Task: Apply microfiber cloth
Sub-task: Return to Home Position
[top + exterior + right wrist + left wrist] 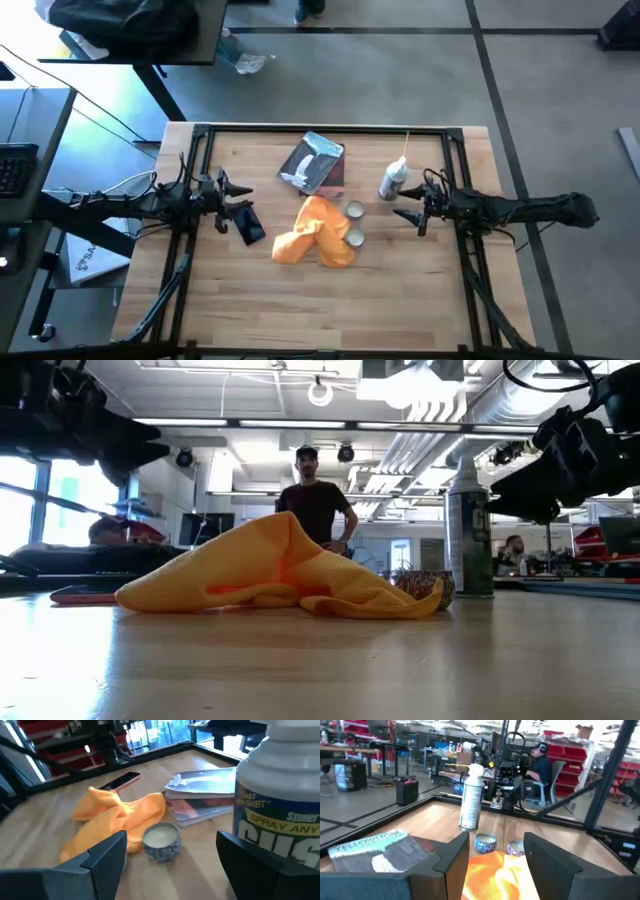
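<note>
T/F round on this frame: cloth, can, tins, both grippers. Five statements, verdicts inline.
The cloth lies crumpled on the table. True.
The left gripper holds the cloth. False: it is open and empty.
The can lies on its side. False: it stands upright.
Two tins sit beside the cloth. True.
The right gripper is shut on the can. False: it is open, holding nothing.

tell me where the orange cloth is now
In the high view the microfiber cloth lies crumpled mid-table, below the books, with two tins on its right.
</note>
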